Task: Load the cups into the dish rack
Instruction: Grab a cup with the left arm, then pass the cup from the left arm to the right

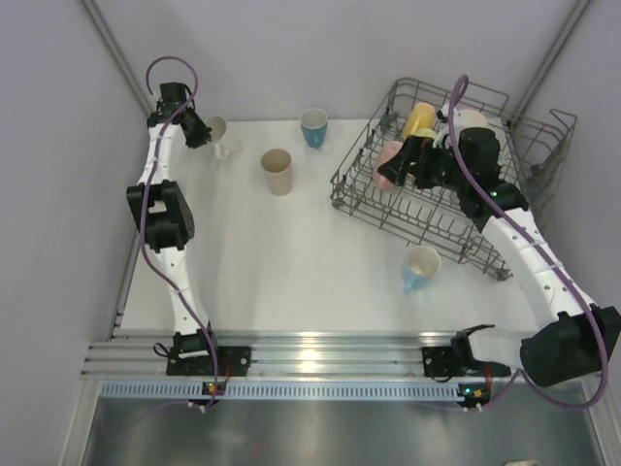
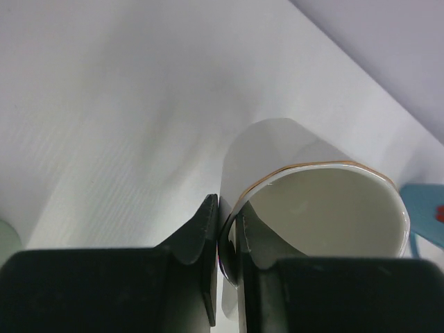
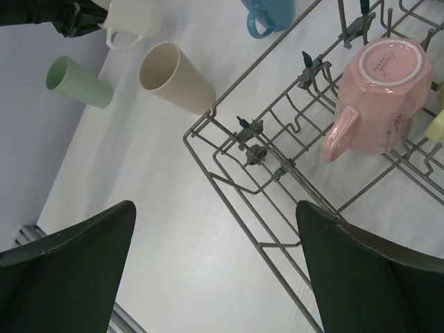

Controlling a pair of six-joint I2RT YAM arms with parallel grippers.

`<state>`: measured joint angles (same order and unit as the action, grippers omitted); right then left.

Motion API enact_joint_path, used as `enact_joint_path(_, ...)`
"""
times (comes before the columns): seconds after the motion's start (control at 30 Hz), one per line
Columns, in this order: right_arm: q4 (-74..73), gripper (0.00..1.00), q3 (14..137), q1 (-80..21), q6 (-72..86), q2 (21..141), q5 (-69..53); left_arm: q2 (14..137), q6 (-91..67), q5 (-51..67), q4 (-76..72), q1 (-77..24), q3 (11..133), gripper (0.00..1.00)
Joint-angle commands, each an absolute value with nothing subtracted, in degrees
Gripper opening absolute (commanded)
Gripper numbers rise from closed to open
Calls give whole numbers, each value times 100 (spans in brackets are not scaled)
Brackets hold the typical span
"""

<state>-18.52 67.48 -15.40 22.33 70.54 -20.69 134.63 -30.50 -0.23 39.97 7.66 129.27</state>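
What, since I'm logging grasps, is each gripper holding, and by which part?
The left gripper pinches the white mug by its rim wall, one finger inside; the right gripper holds nothing.

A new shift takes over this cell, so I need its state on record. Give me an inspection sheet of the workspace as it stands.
Surface: white table, no spills seen.
Job's things: dish rack at right holds a pink mug base up, a yellow cup and a cream cup; a white mug is in the left gripper; on the table are a beige tumbler, blue mug, mint tumbler and, by the rack's near side, a light blue cup.
Clutter: nothing seen.
Grippers: left gripper shut on the white mug's rim; right gripper open over the rack's corner.
Cables: a purple cable runs along each arm.
Surroundings: plain walls, metal rail at the near edge.
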Motion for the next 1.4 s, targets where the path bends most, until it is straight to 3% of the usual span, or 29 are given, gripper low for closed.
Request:
enact_joint_path(0.0,-1363,99,6838,-1600,2320,6847,-2329,12165,-3602,992,3288,809,12894,0)
enact_joint_path(0.27,-1074,99,6698,-1591,2434,6592,-2724,11155,-4015,1993,2841,809,11867,0)
enact_joint_path(0.3,-916,99,6628,-1600,2574,6557,-2838,10875,-4460,2604,2621,809,11604,0)
enact_joint_path(0.43,340,99,5988,-1600,3171,6495,-3514,10161,-5939,3804,60,677,9699,0)
enact_joint_path(0.63,1967,99,5590,-1740,3911,6758,-3744,9660,-7697,4446,-1913,326,8623,0)
enact_joint_path(1.1,3814,99,5871,-2592,5088,7593,-3797,9509,-10730,4087,-6150,-870,7296,0)
enact_joint_path(1.37,3841,95,6415,-2874,5220,8059,-3691,9299,-10582,4025,-6372,-1353,7058,0)
